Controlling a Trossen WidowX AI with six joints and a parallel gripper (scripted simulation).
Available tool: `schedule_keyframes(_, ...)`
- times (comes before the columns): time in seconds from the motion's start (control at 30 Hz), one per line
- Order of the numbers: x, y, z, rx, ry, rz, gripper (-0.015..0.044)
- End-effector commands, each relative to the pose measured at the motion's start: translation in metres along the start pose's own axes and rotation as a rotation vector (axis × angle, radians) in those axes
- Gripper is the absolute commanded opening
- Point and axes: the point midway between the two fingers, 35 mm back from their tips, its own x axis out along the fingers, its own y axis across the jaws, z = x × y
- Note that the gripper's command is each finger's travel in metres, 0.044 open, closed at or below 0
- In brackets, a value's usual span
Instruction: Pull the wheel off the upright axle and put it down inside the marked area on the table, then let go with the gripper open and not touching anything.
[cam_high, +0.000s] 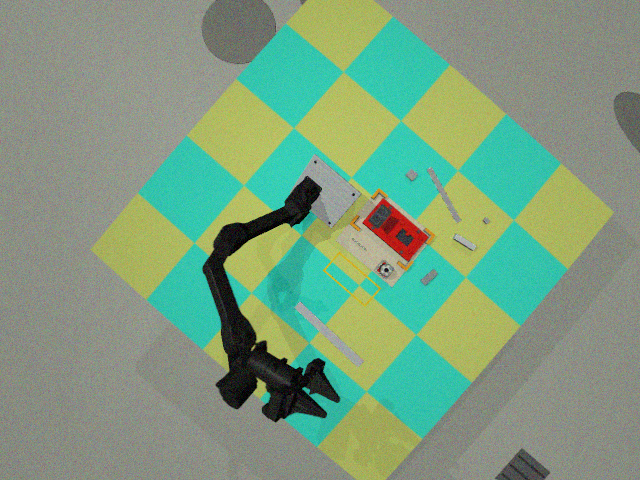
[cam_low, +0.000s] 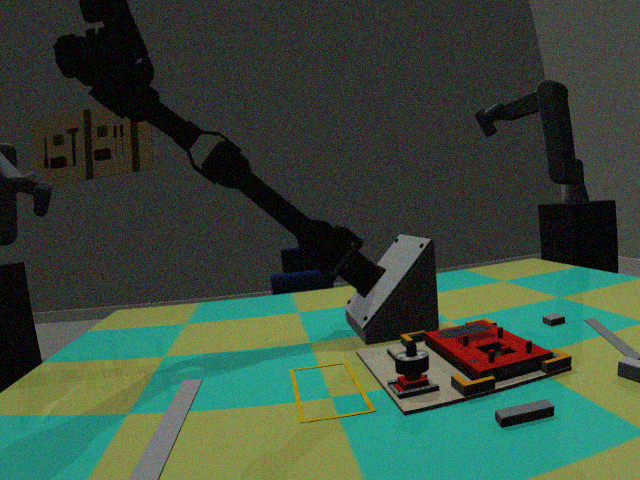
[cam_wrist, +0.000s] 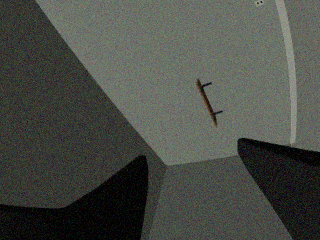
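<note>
The dark wheel sits on its upright axle, on a small red base at the near corner of the beige board. The marked area is a yellow outlined rectangle on the table just left of the board. My gripper is open and empty. It is raised high in the air, far from the wheel and the table. In the exterior view the arm runs up out of the top left corner. The wrist view shows only grey room surfaces between the fingers.
A red fixture with orange corner brackets lies on the board. The arm's grey wedge mount stands behind it. A long grey strip and a small grey block lie on the checkered table.
</note>
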Motion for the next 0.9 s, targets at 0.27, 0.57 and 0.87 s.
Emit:
schedule_keyframes(0.27, 0.060, -0.144, -0.036, 0.384, -0.002, -0.448, 0.0300)
schedule_keyframes(0.57, 0.064, -0.275, -0.092, 0.571, -0.122, -0.959, 0.0300)
schedule_keyframes(0.87, 0.017, -0.379, -0.153, 0.490, -0.324, -1.503, 0.0300)
